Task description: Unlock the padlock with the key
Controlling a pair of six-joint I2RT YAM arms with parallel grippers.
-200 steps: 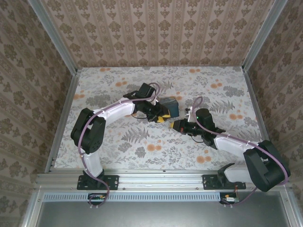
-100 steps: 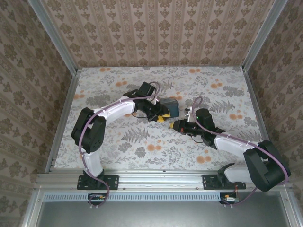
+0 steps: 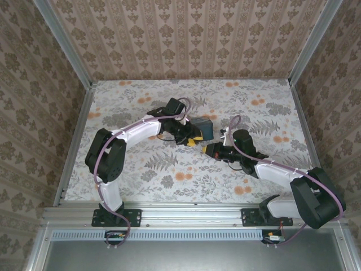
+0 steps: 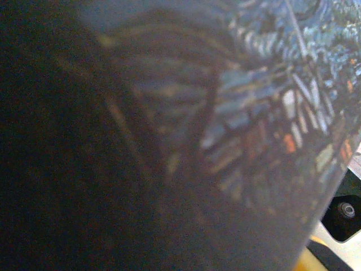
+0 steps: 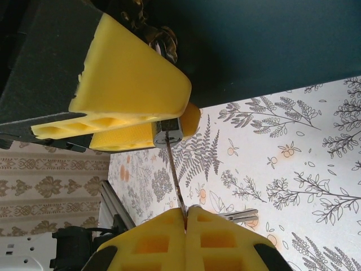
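left fingers point(image 5: 169, 96) clamp padlock point(image 5: 167, 134), against painted box point(image 3: 204, 125). key point(image 5: 175, 175) runs edge-on from padlock's base into right fingers point(image 5: 189, 223), pinched shut on it. second key point(image 5: 240, 214) just beside right fingers, over surface point(image 5: 282, 141).

Pale floral-print tabletop point(image 3: 141, 90), scattered with grey ferns and orange blossoms, sits boxed in on three sides by brown damask-striped wallpaper panels point(image 3: 192, 34) set in aluminium rails point(image 3: 73, 141), under soft, even light with faint shadows
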